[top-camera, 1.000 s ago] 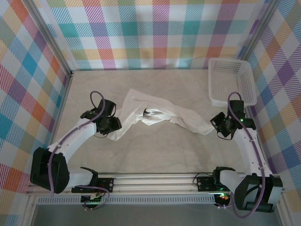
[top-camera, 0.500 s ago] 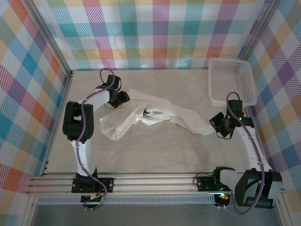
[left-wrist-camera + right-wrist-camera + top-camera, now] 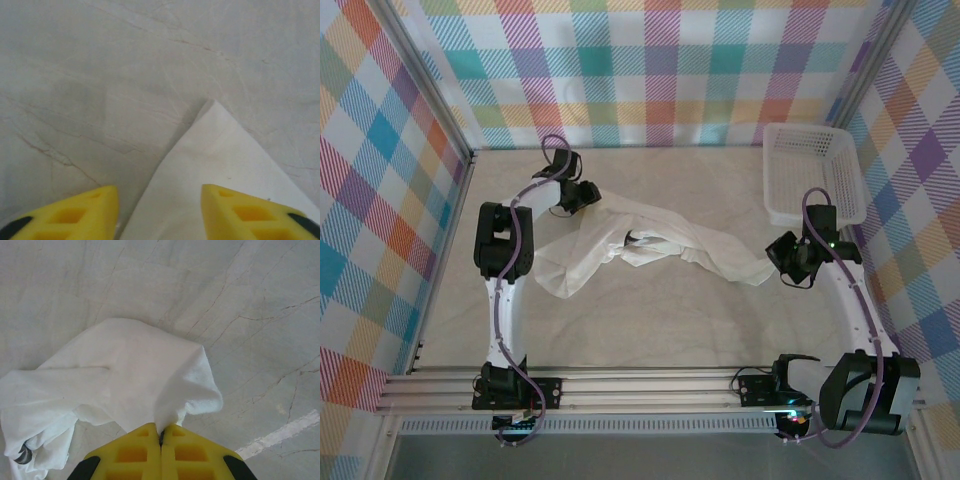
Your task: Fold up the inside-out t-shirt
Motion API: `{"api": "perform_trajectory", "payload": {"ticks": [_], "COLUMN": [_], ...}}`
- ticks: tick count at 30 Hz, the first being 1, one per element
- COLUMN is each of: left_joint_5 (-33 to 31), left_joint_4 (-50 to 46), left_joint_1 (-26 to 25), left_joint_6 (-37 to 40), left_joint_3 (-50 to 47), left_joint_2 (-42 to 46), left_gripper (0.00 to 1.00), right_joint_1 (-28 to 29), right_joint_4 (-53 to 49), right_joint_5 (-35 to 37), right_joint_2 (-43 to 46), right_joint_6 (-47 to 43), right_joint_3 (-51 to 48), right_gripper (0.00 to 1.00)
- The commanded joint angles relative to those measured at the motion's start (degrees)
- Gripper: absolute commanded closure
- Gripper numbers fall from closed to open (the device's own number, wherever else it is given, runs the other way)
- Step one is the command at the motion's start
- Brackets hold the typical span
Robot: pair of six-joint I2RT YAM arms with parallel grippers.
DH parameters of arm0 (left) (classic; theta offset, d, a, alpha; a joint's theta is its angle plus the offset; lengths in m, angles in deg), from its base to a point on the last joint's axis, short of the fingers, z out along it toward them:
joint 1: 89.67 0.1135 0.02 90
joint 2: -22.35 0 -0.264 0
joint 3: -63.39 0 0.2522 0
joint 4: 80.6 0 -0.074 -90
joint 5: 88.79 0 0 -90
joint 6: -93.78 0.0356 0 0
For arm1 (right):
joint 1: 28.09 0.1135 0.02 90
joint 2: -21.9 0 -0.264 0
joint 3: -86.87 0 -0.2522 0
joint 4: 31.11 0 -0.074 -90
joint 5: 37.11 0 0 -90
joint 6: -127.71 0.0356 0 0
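Marbled grey table (image 3: 670, 320), plaid walls (image 3: 650, 70). The inside-out t-shirt (image 3: 650, 240) lies bunched mid-table, strung from 10 to 3 o'clock. Right gripper (image 3: 161, 434) is pinched closed on its 3 o'clock end. Left gripper (image 3: 156, 192) is part-open astride the 10 o'clock corner, prob. not gripping yet. Drop lower, close fully, then spread w/ both arms. No readable labels.

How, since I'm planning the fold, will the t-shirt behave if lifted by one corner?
Probably floppy: the t-shirt lies crumpled. Likely light: its edge bunches where the right end effector pinches it. It should sag, not hold shape.
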Motion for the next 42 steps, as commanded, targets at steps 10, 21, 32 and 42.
{"api": "perform_trajectory", "payload": {"ticks": [10,21,32,42], "left_joint_5": [5.93,3.77,6.04,10.02], "left_joint_4": [1.23,-7.73,-12.61,-11.99], "left_joint_1": [0.61,3.68,4.49,4.62], "left_joint_6": [2.68,2.32,3.33,1.98], "left_joint_3": [-4.54,0.42,-2.73,-8.96], "left_joint_2": [7.1,22.56,32.89,38.86], "left_gripper": [1.0,1.0,1.0,1.0], "right_joint_1": [-0.39,-0.35,-0.31,-0.29], "right_joint_4": [0.89,-1.31,-0.56,-2.55], "right_joint_5": [-1.77,-2.48,-3.43,0.44], "right_joint_2": [-0.07,1.1,0.83,2.32], "right_joint_6": [0.25,0.14,0.31,-1.67], "right_joint_3": [1.85,15.16,20.73,22.31], "right_gripper": [1.0,1.0,1.0,1.0]}}
